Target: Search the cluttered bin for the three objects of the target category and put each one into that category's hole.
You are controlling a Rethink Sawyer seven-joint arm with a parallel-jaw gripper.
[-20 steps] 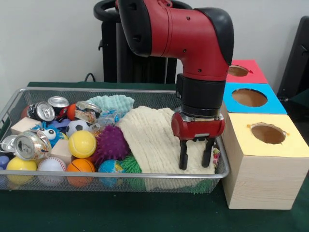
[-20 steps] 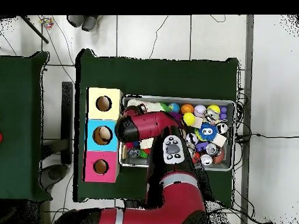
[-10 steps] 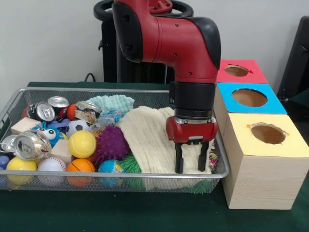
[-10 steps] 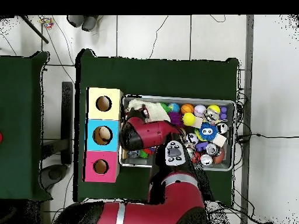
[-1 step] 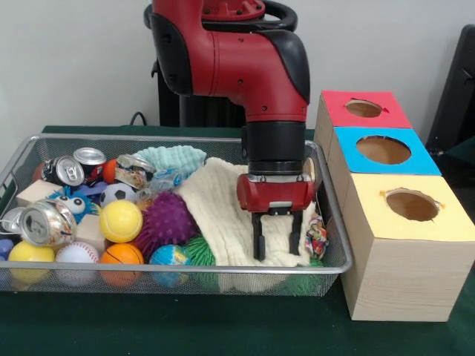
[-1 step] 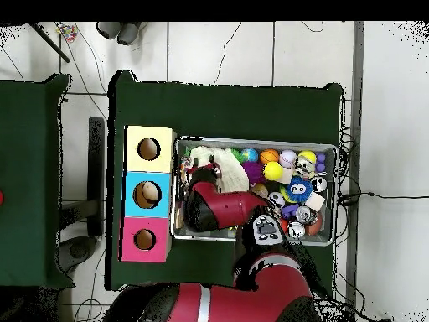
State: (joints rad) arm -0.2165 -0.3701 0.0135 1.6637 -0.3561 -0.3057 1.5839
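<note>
A green cloth (image 5: 148,326) covers the table under everything. Behind it stands a black cart (image 5: 185,81) against the white wall (image 5: 67,59). Beside it, cables (image 6: 251,42) lie on the floor.

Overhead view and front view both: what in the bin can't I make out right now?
- Overhead view: the arm covers the gripper and the bin's middle.
- Front view: anything beneath the cream cloth is hidden by it.
- Front view: the gripper is open and pressed into the cloth; contact with anything beneath cannot be judged.
- Front view: the multicoloured item by the right wall is too small to identify.
</note>
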